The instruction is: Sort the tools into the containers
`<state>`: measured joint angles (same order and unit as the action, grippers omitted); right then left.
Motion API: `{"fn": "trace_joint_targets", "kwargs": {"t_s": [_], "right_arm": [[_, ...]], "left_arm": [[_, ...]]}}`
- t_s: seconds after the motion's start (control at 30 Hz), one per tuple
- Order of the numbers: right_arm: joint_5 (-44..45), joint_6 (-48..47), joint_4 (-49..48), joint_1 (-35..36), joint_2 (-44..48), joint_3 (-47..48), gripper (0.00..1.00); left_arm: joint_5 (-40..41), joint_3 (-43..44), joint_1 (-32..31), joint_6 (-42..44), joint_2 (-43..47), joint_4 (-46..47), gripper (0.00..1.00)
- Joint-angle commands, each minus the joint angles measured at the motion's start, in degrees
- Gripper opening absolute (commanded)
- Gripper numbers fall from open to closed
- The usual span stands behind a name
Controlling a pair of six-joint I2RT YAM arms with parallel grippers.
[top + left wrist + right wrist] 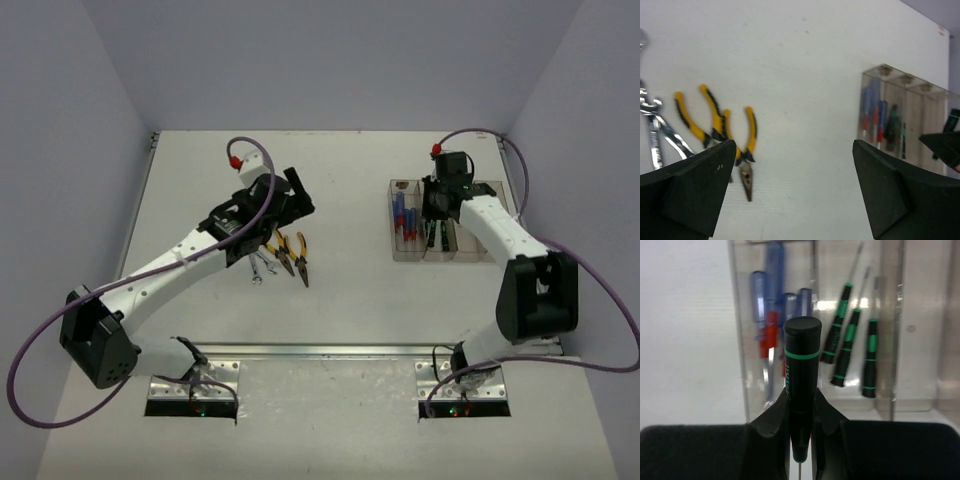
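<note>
above the containers (404,252), right jaws tight on a black-and-green screwdriver (802,370); left jaws wide apart, empty

**Clearance: open lane mid-table, tight at both ends**

Bare table (350,285) between the pliers (292,254) and the containers (397,252) is the widest open lane. The left gripper (296,197), jaws spread, hangs near 2 pliers and the wrenches (259,267), which lie close-packed with little gap between them. The right gripper (801,412), clamped on the held screwdriver (802,355), faces the bins. Blue-and-red screwdrivers (769,325) crowd 1 bin and 3 black-and-green screwdrivers (850,347) the next. Thin clear walls divide them.
</note>
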<state>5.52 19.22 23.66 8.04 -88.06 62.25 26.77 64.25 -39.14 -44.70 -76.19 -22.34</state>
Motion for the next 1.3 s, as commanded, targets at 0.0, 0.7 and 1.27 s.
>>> {"fn": "trace_joint_targets", "kwargs": {"t_s": [0.0,0.7,1.27], "right_arm": [[11.3,-7.4,8.7,-3.7,-11.3,10.4,0.0],[2.4,2.1,8.9,3.6,0.2,9.8,0.99],[-21.7,4.2,2.0,2.3,5.4,0.1,0.74]], "left_arm": [[3.4,-4.8,1.7,4.1,4.3,-4.4,1.0],[6.6,1.1,2.8,-4.3,-9.8,-10.3,1.0],[-2.2,17.0,4.0,1.4,-33.2,-10.3,0.65]]}}
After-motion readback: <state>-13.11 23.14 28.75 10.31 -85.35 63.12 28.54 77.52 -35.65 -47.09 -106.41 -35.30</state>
